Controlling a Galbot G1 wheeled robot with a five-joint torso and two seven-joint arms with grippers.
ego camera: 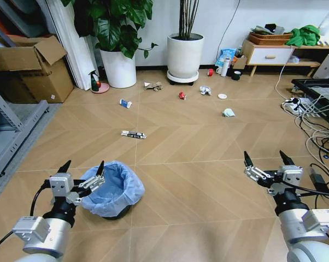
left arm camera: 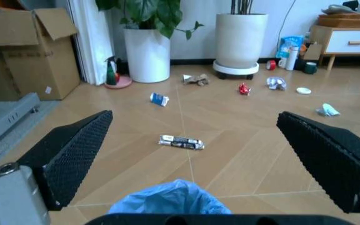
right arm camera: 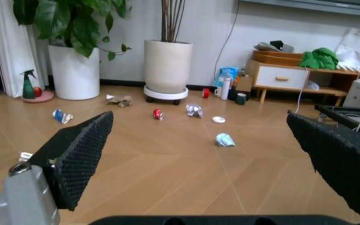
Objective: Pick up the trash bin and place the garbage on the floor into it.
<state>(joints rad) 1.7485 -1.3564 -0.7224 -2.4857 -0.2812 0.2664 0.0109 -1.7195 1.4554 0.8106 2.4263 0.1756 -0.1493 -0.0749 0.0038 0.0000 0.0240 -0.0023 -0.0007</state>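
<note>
The trash bin (ego camera: 111, 188), small, dark and lined with a crinkled light-blue bag (left arm camera: 170, 200), stands on the floor at the front left. My left gripper (ego camera: 83, 166) hovers open at its left rim, not touching it. My right gripper (ego camera: 264, 158) hangs open over bare floor at the front right. The garbage lies scattered farther off: a dark flat wrapper (ego camera: 133, 134), a blue-white wrapper (ego camera: 125, 103), brown crumpled paper (ego camera: 153, 85), a red can (ego camera: 182, 95), white crumpled paper (ego camera: 205, 90) and a pale tissue (ego camera: 228, 113).
Two big white plant pots (ego camera: 184, 57) stand by the back wall, with a spray bottle (ego camera: 94, 81) beside the left one. Cardboard boxes (ego camera: 30, 68) and a metal rack (ego camera: 11, 136) line the left. Cables and a power strip (ego camera: 298, 103) crowd the right. Bottles and a mug (ego camera: 236, 75) stand by the cabinet.
</note>
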